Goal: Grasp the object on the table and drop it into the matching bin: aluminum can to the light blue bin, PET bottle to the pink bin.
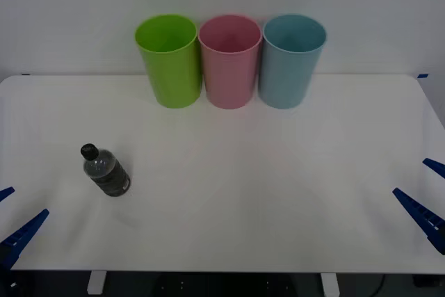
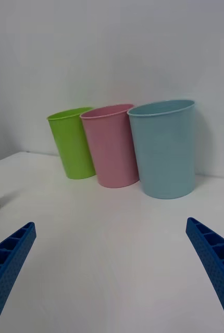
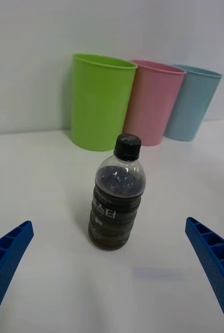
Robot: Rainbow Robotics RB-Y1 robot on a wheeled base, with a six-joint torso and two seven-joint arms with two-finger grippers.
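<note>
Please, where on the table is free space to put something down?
The table is bare from the PET bottle across to the open right pincer, and between the bottle and the bins. Crowded: the far edge, where lime green bin, pink bin and light blue bin stand touching.

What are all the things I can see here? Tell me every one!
Bottle: one, clear with black cap and dark label, standing on the table's left side, near the front.
Green bin: one, lime green, left end of the row at the back.
Pink bin: one, middle of the row.
Blue bin: one, light blue, right end.
Table: one, white.
Left gripper: blue, open, facing the bottle.
Right gripper: blue, open, front right edge.
</note>
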